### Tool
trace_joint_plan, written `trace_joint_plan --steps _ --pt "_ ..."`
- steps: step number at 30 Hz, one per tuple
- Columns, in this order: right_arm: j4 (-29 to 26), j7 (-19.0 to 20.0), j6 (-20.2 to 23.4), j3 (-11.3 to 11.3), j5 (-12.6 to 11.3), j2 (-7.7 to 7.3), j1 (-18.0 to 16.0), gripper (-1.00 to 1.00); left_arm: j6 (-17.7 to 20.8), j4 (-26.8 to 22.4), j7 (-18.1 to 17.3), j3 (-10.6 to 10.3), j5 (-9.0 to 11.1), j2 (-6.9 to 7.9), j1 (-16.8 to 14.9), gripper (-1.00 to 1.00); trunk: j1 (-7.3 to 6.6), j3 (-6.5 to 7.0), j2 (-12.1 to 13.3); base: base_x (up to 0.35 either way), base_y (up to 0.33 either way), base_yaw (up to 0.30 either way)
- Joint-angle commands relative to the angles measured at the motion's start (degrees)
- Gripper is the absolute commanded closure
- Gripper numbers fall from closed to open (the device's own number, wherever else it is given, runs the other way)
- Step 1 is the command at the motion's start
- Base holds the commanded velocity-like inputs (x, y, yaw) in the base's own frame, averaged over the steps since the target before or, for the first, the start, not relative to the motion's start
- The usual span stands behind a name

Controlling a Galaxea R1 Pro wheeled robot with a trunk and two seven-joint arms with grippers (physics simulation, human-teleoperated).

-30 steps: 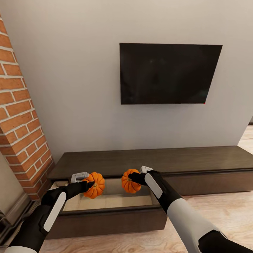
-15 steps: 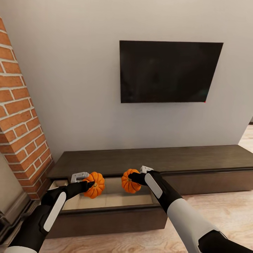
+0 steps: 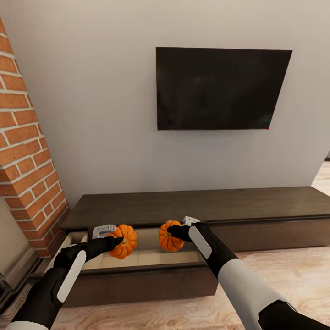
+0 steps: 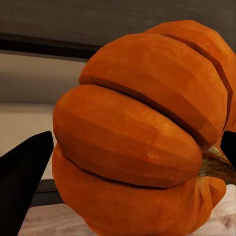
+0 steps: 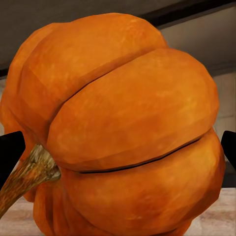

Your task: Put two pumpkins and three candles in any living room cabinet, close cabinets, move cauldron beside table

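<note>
Head view: you are holding one pumpkin (image 3: 123,241) clamped in the left tool (image 3: 111,239) and a second pumpkin (image 3: 170,236) clamped in the right tool (image 3: 176,232), both hanging over the pale interior of the cabinet (image 3: 151,283)'s pulled-out front, so be lowering each until it is sitting inside before you are letting go; against the earlier frame the TV (image 3: 223,89) is sitting slightly higher, the camera shifting, while pumpkins and tools are staying put. Left wrist view: the pumpkin (image 4: 142,132) is sitting between the dark fingers (image 4: 24,172). Right wrist view: the other pumpkin (image 5: 123,132) is gripped likewise, stem sideways.
</note>
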Motion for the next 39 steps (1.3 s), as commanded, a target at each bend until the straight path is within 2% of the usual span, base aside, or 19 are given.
trace_joint_plan --steps 1,19,39 --pt "-0.1 -0.6 0.1 0.2 -0.7 -0.04 -0.1 1.00 0.2 -0.1 0.0 0.0 -0.1 0.02 0.0 1.00 0.22 -0.24 -0.4 0.000 0.000 0.000" --pt "-0.2 -0.4 0.0 0.2 -0.7 -0.11 -0.1 1.00 0.2 -0.7 -0.2 0.0 0.0 0.04 0.0 1.00 0.22 -0.24 -0.4 0.001 0.000 0.000" --pt "-0.2 -0.4 0.1 0.2 -0.9 -0.06 -0.1 1.00 0.3 -0.7 -0.2 0.0 0.1 0.04 0.0 1.00 0.22 -0.24 -0.4 0.086 0.004 0.000"
